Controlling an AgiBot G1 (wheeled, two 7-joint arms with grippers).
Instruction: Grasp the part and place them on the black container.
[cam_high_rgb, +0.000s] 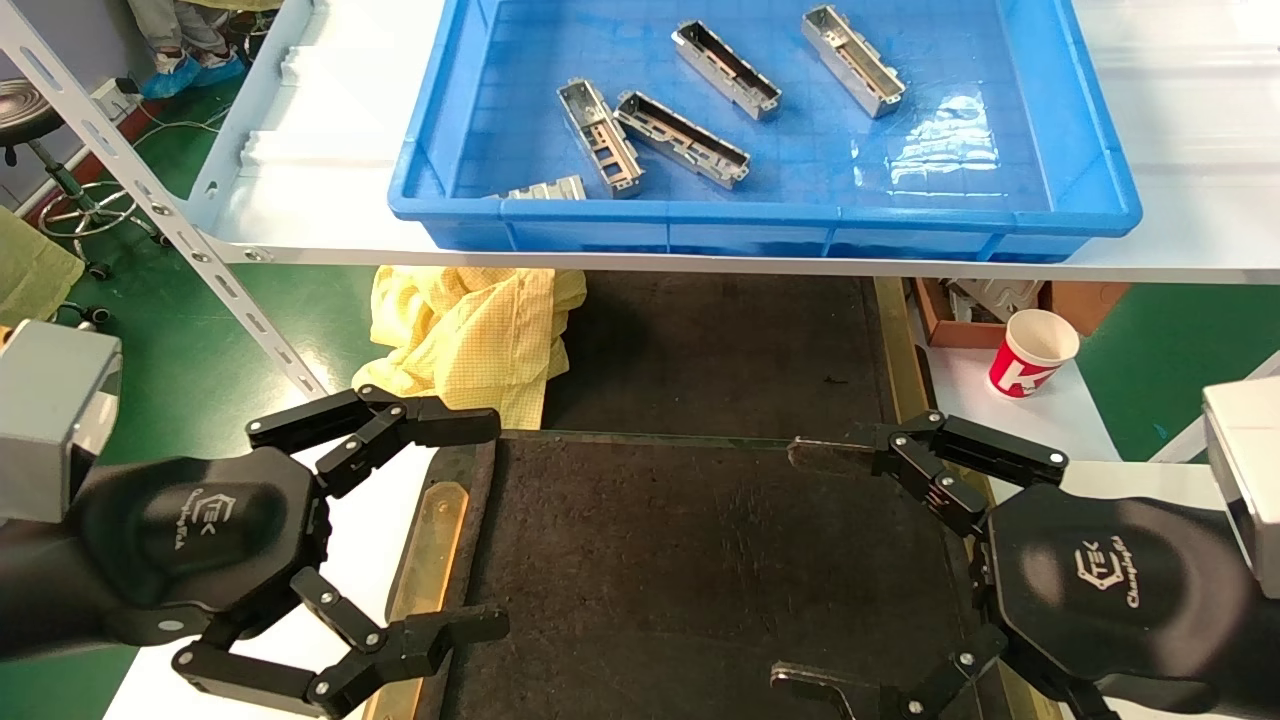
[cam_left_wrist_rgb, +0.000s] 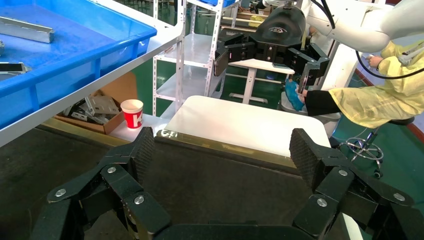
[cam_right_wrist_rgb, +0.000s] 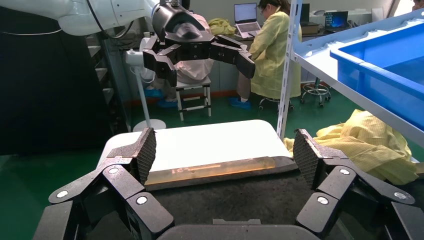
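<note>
Five metal parts lie in the blue crate (cam_high_rgb: 1090, 190), which sits on a white shelf (cam_high_rgb: 320, 215) above and beyond the black tray (cam_high_rgb: 700, 560). Two parts (cam_high_rgb: 682, 139) and (cam_high_rgb: 599, 137) lie close together near the crate's middle, meeting at their far ends. Another part (cam_high_rgb: 727, 69) lies beyond them, and one more part (cam_high_rgb: 853, 60) sits toward the crate's far right. The last part (cam_high_rgb: 548, 189) is tucked against the crate's near wall, mostly hidden by the rim.

The black tray, with brass-coloured strips along its edges, lies on the white table (cam_left_wrist_rgb: 240, 125) and carries no part.

The left hand (cam_high_rgb: 470, 528) hovers at the tray's left edge, its fingers spread wide and holding nothing. The right hand (cam_high_rgb: 805, 568) hovers at the tray's right edge, likewise spread wide and empty.

A crumpled yellow cloth (cam_high_rgb: 470, 335) lies beyond the tray's left corner, under the shelf. A red and white paper cup (cam_high_rgb: 1032, 352) stands beyond the tray's right side.
</note>
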